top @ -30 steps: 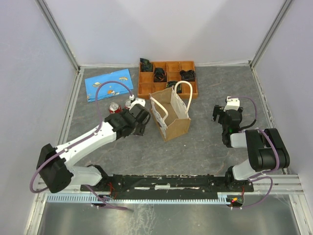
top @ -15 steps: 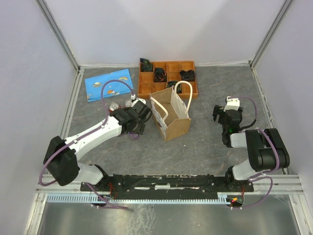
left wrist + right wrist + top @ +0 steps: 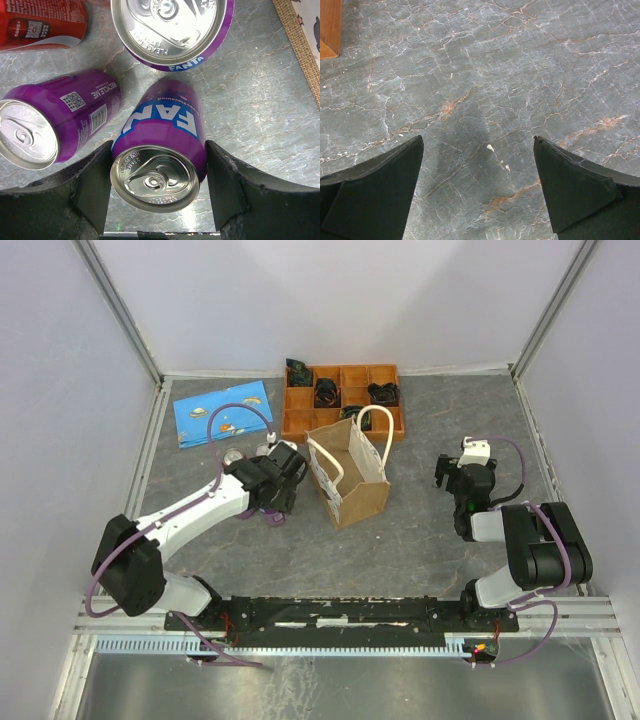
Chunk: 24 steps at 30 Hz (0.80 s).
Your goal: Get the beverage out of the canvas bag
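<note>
A purple Fanta can, the beverage (image 3: 161, 122), sits tilted between both fingers of my left gripper (image 3: 159, 165), which is shut on it, its silver top facing the camera. From above, that gripper (image 3: 272, 502) hangs just left of the canvas bag (image 3: 352, 480), a tan boxy bag with white loop handles standing open mid-table. The bag's woven edge (image 3: 300, 50) shows at the right of the left wrist view. My right gripper (image 3: 478, 165) is open over bare stone, and from above it (image 3: 462, 476) stands right of the bag.
Three more cans rest on the table by the held one: a purple one standing upright (image 3: 55, 120), an upright purple Fanta (image 3: 172, 27) and a red cola can (image 3: 40, 22). An orange compartment tray (image 3: 342, 400) and a blue booklet (image 3: 222, 412) lie at the back.
My left arm has come down a little, carrying the purple can in its jaws. The right arm has not moved.
</note>
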Motion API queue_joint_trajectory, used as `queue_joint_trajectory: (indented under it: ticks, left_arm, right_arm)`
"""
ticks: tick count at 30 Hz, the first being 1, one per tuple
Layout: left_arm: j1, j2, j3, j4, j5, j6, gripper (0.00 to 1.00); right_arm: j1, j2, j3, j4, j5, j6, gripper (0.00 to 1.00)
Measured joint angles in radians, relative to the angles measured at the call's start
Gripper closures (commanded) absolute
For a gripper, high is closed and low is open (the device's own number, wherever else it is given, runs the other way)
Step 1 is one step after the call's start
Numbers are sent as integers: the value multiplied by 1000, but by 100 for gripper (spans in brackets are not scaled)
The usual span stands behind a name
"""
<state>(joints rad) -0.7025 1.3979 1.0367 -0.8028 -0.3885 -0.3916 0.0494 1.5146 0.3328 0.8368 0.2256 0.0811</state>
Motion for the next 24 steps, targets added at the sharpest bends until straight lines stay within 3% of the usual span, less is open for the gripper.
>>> queue_joint_trajectory:
  ticks: [6, 14, 18, 21, 24]
  left_arm:
    - [1, 16, -13, 8, 7, 1, 67]
    - [8, 29, -19, 22, 8, 1, 34]
    - [8, 30, -19, 24, 7, 1, 23]
    - [7, 30, -19, 26, 7, 1, 0]
    - [8, 30, -19, 35, 6, 5, 1]
  right_arm:
    - [0, 0, 0, 0, 0, 0, 1]
    - [0, 0, 0, 0, 0, 0, 1]
    - [0, 0, 0, 0, 0, 0, 1]
    - [0, 0, 0, 0, 0, 0, 1]
    - [0, 0, 0, 0, 0, 0, 1]
